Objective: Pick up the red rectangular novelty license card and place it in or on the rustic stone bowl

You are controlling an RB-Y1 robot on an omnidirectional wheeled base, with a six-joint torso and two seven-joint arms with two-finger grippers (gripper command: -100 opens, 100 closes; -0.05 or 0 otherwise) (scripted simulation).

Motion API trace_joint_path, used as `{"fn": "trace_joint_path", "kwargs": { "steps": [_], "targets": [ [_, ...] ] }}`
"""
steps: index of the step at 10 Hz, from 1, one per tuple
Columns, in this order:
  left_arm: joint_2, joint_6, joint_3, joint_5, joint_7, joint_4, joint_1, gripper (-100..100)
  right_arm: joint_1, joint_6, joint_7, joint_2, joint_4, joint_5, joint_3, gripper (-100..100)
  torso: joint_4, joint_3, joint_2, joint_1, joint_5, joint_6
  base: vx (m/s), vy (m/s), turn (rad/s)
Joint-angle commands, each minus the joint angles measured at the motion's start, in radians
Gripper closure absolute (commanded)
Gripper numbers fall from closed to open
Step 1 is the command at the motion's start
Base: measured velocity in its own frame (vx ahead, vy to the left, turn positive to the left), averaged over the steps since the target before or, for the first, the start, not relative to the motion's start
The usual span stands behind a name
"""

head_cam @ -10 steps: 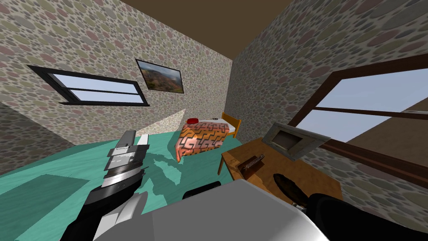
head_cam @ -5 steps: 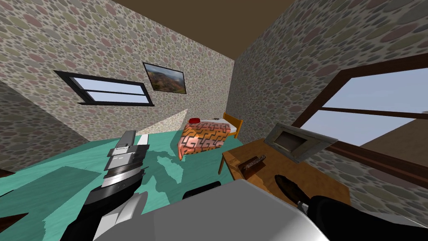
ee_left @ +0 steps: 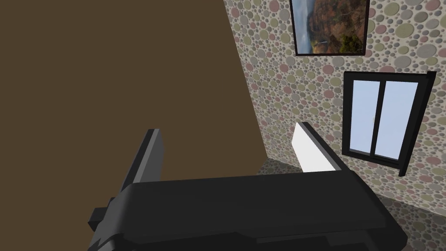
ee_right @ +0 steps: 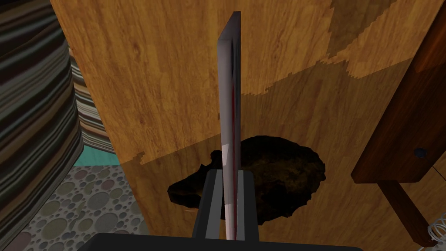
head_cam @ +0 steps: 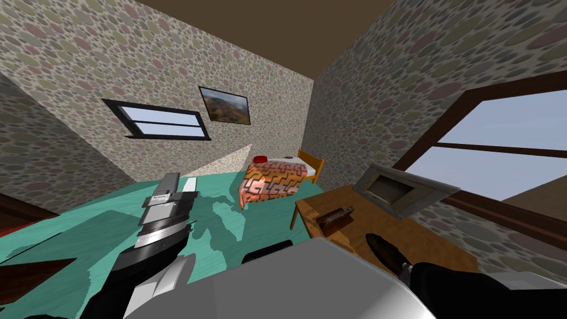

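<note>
The right gripper (ee_right: 229,174) is closed nearly all the way, its two fingers (ee_right: 212,191) pressing the flat sides of the license card (ee_right: 229,87). The card stands straight out from the claw, its long axis in line with the fingers. It is edge-on to the wrist camera and shows as a thin grey strip with a red streak along it. Its faces are hidden, so any print on them cannot be read.

Past the card's lower end lies the stone bowl (ee_right: 283,174), dark brown and rough-rimmed, on the wooden desk (ee_right: 152,65) close to one of the desk's edges. Whether the card touches the bowl cannot be told. In the head view the bowl (head_cam: 386,250) sits at the desk's near edge (head_cam: 443,249), with a dark brush-like object (head_cam: 336,216) nearer the far left corner.

The left gripper (ee_left: 226,129) is raised over the teal floor (head_cam: 83,232) on the robot's left. Its fingers are spread about a third of the wrist picture apart and hold nothing.
</note>
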Motion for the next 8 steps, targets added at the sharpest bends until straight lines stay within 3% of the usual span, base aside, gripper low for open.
{"fn": "trace_joint_path", "kwargs": {
  "steps": [1, 2, 3, 4, 5, 8],
  "targets": [
    [0.000, 0.000, 0.000, 0.000, 0.000, 0.000, 0.000, 0, 0.011, -0.027, -0.041, -0.012, 0.007, 0.002, -0.002, 100, 0.000, 0.000, 0.000, 0.000, 0.000, 0.000, -0.045, -0.013, 0.052],
    [0.000, 0.000, 0.000, 0.000, 0.000, 0.000, 0.000, 0, 0.039, -0.070, -0.076, -0.053, 0.027, -0.002, 0.004, 100, 0.000, 0.000, 0.000, 0.000, -0.001, 0.001, -0.037, -0.006, 0.077],
    [0.000, 0.000, 0.000, 0.000, 0.000, 0.000, 0.000, 0, 0.039, -0.076, -0.088, -0.053, 0.027, -0.002, 0.004, 100, 0.000, 0.000, -0.001, 0.000, 0.000, 0.001, -0.028, -0.008, 0.039],
    [0.000, 0.000, 0.000, 0.000, 0.000, 0.000, 0.000, 0, 0.069, -0.112, -0.115, -0.093, 0.047, -0.006, 0.010, 100, 0.000, -0.001, -0.001, 0.000, -0.001, 0.001, -0.030, -0.006, 0.077],
    [0.000, 0.000, 0.000, 0.000, 0.000, 0.000, 0.000, 0, 0.069, -0.126, -0.134, -0.093, 0.047, -0.006, 0.010, 100, 0.000, -0.001, -0.001, 0.000, 0.000, 0.001, -0.025, -0.009, 0.038],
    [0.000, 0.000, 0.000, 0.000, 0.000, 0.000, 0.000, 0, 0.131, -0.206, -0.222, -0.172, 0.090, -0.016, 0.023, 100, 0.000, -0.001, -0.001, 0.000, -0.001, 0.002, -0.035, -0.006, 0.054]
  ]
}}
